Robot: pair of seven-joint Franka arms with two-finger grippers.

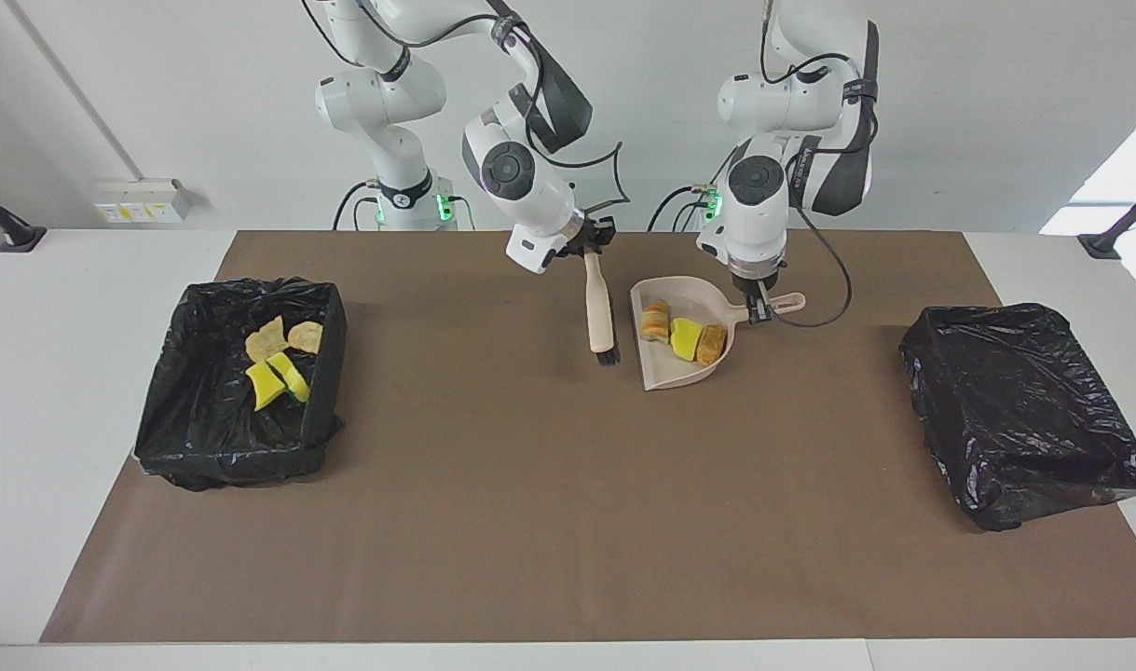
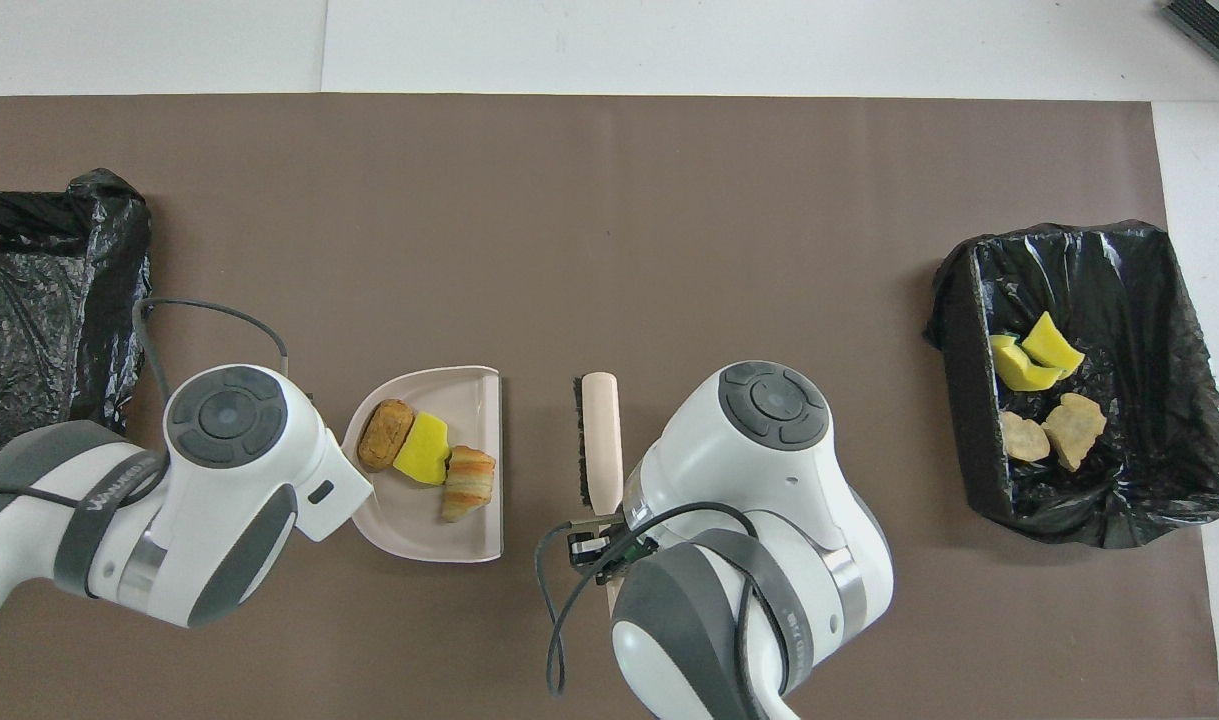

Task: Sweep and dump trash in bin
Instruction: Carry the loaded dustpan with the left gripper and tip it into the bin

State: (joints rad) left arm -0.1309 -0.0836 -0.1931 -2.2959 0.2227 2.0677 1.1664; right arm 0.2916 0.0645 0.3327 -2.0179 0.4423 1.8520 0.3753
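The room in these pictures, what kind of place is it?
Probably a robot test lab, not a home: two white robot arms stand at a table covered with brown paper, with bag-lined bins at both ends.

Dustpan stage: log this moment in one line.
left gripper: holds dustpan | right gripper: holds brush beside it | three scraps in dustpan

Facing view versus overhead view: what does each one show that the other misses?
Only facing: the left gripper pinching the dustpan handle. Only overhead: the brush's long row of black bristles along its side. Both: three scraps in the dustpan, and four more in the bin at the right arm's end.
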